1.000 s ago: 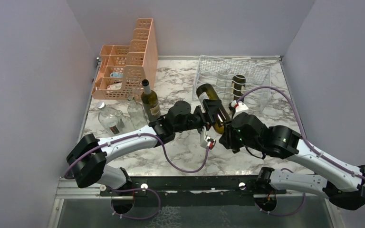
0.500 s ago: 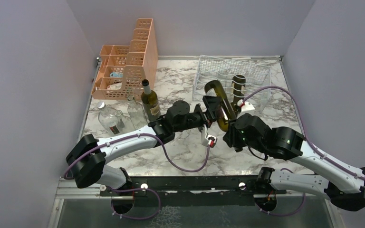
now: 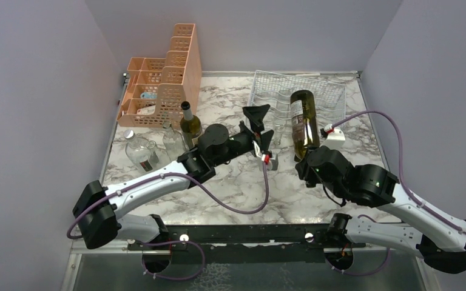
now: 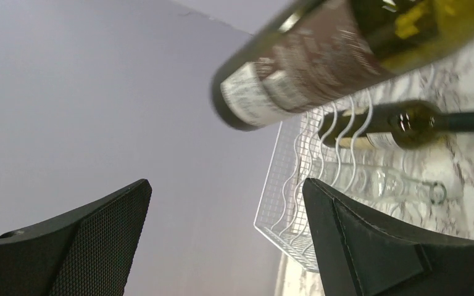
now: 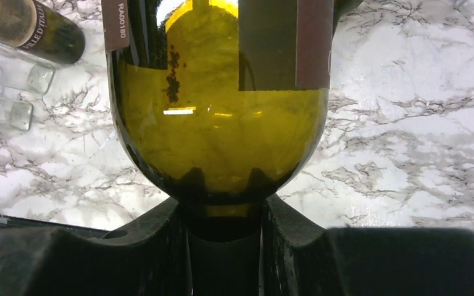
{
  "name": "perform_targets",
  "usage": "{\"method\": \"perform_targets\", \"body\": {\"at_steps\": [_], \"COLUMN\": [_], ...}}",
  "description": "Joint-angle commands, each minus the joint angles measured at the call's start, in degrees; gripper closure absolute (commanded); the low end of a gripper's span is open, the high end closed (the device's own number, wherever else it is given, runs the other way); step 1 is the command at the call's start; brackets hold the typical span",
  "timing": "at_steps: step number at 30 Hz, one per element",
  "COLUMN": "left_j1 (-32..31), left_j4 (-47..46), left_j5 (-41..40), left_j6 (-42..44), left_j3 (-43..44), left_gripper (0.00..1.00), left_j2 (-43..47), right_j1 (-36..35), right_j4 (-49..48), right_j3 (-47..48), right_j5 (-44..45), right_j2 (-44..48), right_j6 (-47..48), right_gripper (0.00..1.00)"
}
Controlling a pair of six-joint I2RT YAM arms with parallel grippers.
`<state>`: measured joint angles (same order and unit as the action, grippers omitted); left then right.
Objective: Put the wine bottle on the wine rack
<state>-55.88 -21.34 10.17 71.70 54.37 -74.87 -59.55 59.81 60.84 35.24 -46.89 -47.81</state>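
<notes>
Your right end effector (image 5: 224, 213) clamps the neck of the dark green glass wine bottle (image 3: 304, 118). Its base points far, over the near part of the silvery thin-wire wine rack (image 3: 332, 91). Your left end effector (image 3: 261, 125) gapes wide, empty, just left of the bottle.

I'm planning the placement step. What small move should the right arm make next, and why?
Probably carry the bottle a little farther over the rack and begin lowering it toward a free cradle. The right gripper alone grips it by the neck, with its base pointing at the rack and raised above the wires. The left gripper is open and clear of it.
</notes>
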Motion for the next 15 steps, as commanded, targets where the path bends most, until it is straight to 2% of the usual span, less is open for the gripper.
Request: {"method": "perform_targets", "body": {"at_steps": [1, 6, 8, 11, 15], "left_j1": [-0.07, -0.02, -0.02, -0.02, -0.02], "left_j4": [-4.66, -1.73, 4.69, 19.90, 35.10], "left_j5": [-12.44, -29.96, -32.23, -35.74, -34.00], "left_j6": [-25.97, -46.48, -50.92, -62.72, -73.35], "left_j3": [3.25, 5.81, 6.89, 10.66, 12.15], "left_gripper": [0.01, 0.01, 0.01, 0.01, 0.01], "left_j2": [5.82, 10.39, 12.54, 14.40, 17.16], "right_j1": [0.04, 0.03, -0.02, -0.01, -0.02], "right_j4": [-5.50, -13.01, -16.53, -22.26, -30.58], "right_j3": [-1.21, -6.59, -8.73, -12.33, -15.61], "right_j5": [4.56, -0.44, -3.11, -6.26, -10.48], "right_j2": [1.02, -0.46, -1.66, -3.57, -6.81], "right_j6": [-2.89, -0.92, -0.03, 0.93, 2.74], "right_gripper": [0.99, 0.99, 0.99, 0.99, 0.99]}}
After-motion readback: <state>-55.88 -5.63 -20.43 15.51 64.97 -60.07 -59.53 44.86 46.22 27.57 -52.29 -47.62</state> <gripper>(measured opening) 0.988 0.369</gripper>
